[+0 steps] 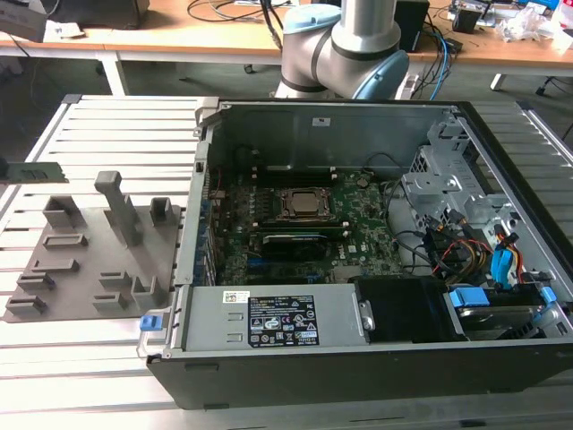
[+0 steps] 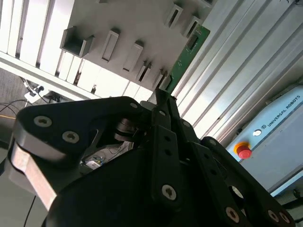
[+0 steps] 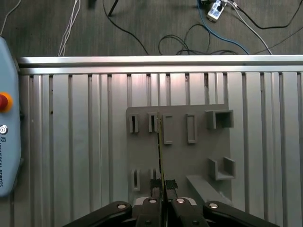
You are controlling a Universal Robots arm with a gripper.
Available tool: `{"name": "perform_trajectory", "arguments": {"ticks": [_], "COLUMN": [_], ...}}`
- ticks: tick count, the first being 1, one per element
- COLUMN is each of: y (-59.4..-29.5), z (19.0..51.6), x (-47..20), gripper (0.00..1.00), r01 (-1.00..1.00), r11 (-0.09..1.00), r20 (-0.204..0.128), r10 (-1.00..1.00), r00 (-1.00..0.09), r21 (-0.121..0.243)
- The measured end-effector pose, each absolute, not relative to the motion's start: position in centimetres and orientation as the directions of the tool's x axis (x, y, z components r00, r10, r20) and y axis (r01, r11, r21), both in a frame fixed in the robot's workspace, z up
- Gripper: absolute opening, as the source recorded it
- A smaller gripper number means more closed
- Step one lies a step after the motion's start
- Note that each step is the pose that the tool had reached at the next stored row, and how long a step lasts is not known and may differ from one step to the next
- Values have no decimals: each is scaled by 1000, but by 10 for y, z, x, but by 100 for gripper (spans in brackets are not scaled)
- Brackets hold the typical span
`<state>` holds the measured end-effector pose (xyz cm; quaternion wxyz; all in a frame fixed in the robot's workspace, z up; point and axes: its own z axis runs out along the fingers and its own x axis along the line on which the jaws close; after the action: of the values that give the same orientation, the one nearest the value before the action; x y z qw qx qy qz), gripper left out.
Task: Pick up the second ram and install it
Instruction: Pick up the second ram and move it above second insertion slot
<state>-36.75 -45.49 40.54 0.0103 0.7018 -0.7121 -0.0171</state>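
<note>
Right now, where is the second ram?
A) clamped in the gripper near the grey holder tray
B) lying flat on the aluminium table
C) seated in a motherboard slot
A: in both wrist views the gripper is closed on one end of the green second ram, by the grey holder tray.

An open black case [image 1: 358, 376] is laid on a slatted metal tabletop [image 1: 116, 125]. Inside the case, a motherboard [image 1: 358, 215] is seen with a CPU socket [image 1: 303, 204] near its middle. A labelled power supply [image 1: 269, 321] is set along the case's near wall, and coloured cables [image 1: 461, 251] are bundled toward the exterior view's right. Beside the case, on the exterior view's left, a grey tray [image 1: 89, 260] is laid flat. Behind the case, a wooden desk [image 1: 179, 40] is seen.
</note>
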Motion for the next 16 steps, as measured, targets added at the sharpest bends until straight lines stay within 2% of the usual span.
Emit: {"name": "perform_trajectory", "arguments": {"ticks": [10,12,16], "y": [-455,-455,-455], "z": [442,443,443], "x": [-368,-368,-367], "gripper": [14,14,14], "r01": [-999,-999,-999], "r11": [14,13,13], "r20": [-10,-47,-48], "r10": [-1000,-999,-999], "r00": [-15,-15,-14], "r21": [39,39,39]}}
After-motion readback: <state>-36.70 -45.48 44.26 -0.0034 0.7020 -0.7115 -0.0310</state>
